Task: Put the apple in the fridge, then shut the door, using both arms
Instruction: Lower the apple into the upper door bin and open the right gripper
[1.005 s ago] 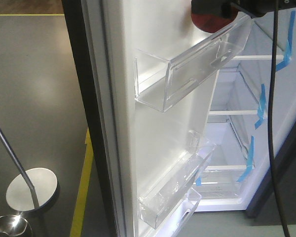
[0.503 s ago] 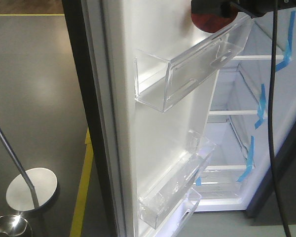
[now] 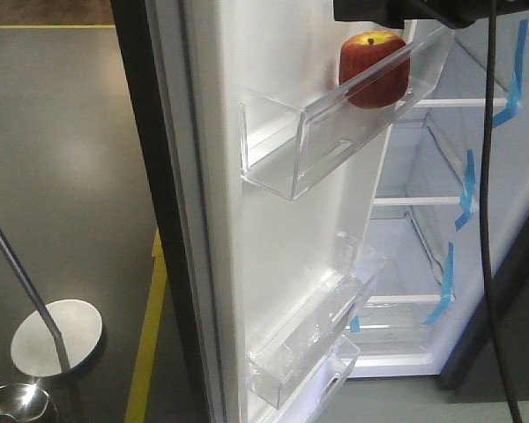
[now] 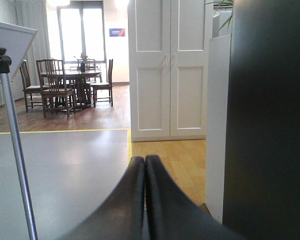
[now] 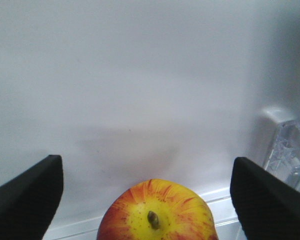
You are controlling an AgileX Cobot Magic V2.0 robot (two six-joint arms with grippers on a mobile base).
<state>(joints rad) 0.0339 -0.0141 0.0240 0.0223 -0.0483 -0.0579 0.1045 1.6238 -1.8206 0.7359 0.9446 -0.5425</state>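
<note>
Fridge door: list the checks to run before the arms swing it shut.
1. Apple resting in the top door bin, stem up: ok.
2. Right gripper open, fingers apart from the apple: ok.
3. Right gripper withdrawn from the door: not ok, it hangs just above the apple.
4. Left gripper shut for pushing: ok.
5. Left gripper touching the door: cannot tell.
6. Black cable clear of the door's swing: cannot tell.
</note>
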